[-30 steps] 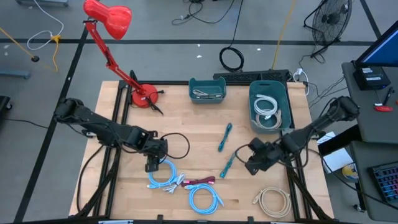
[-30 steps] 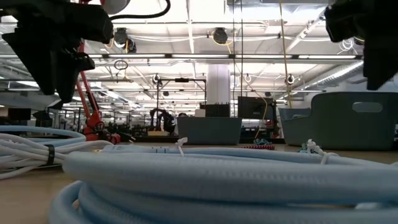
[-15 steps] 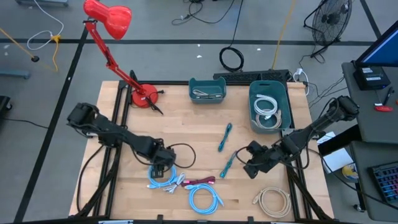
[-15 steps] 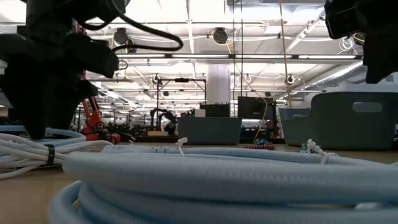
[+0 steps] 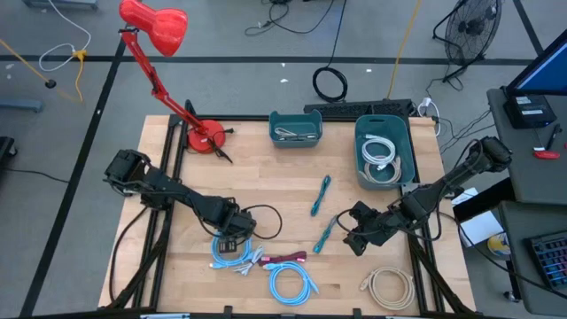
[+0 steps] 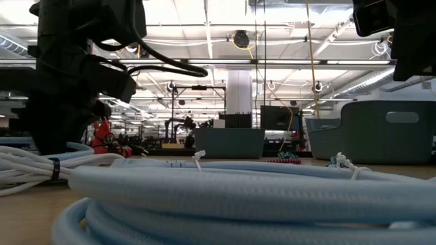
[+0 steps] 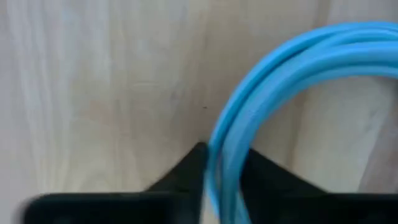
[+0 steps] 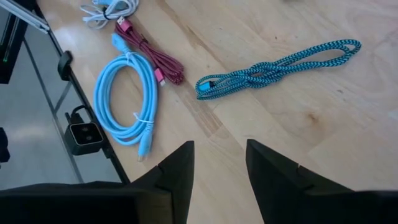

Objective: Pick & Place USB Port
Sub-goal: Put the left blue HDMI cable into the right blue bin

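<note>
Closing left jaws (image 7: 214,180) narrowly around light blue coiled cable (image 7: 292,81) on wooden desk (image 7: 93,93): squeeze firmly, lift straight; right jaws (image 8: 217,165) open.

Blue cable (image 7: 249,118) — blurred, cut off.

Lighting, as I read it: even overhead light on the tabletop (image 5: 266,190), soft shadows. Low view: bright ceiling strips (image 6: 225,30), arms silhouetted, nearest cable (image 6: 238,197) out of focus. Left wrist view: blue cable (image 7: 261,118) blurred.
</note>
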